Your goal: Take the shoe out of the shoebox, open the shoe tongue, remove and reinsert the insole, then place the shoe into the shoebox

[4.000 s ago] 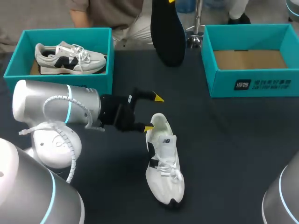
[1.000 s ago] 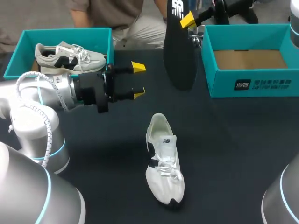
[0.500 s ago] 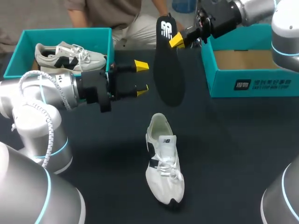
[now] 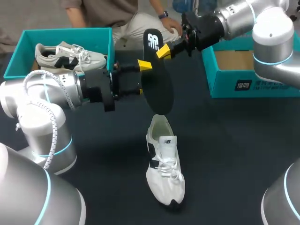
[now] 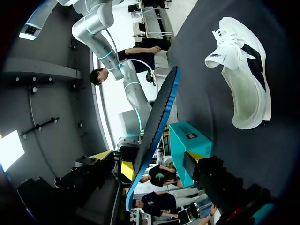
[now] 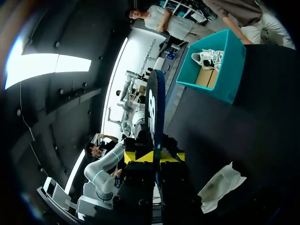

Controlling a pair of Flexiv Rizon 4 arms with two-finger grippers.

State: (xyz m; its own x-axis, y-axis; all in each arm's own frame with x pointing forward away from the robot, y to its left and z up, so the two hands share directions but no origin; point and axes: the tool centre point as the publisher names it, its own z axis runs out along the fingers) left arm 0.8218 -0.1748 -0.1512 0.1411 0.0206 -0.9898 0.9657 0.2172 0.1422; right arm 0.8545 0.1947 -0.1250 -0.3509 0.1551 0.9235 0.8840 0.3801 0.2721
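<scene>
The white shoe (image 4: 165,164) is closest to you, one of two shoes in view. It sits on its sole about mid-table on the dark, matte table (image 4: 234,154), toe pointing near and heel far. It's a low runner with a soft, mesh-looking upper and white laces. There's a black panel down its left side and a bit of black at the toe, and you can look straight into the open heel. Right over that opening hangs the insole (image 4: 159,84), the only one around. It's a long, thin, flat slab, black on its face with a white mark near the heel, and the left wrist view shows a blue edge running along it. It hangs heel up, toe down. The toe tip is either just above the shoe's collar or resting on it, and I can't tell which. Your left gripper (image 4: 143,77) comes in from the left at about mid-insole height. Its fingers are spread wide with the insole standing between them, so it isn't pinching anything. In the head view one yellow tip shows and the other is hidden behind the insole. A bit farther back, your right gripper (image 4: 164,50) is clamped on the insole near its heel end, with a yellow tip on each face. Along the far edge are two teal cardboard boxes. The left shoebox (image 4: 65,31) holds the second shoe (image 4: 70,57), greyish white with black patches, toe toward the right. The right shoebox (image 4: 225,89) shows its plain brown floor.
</scene>
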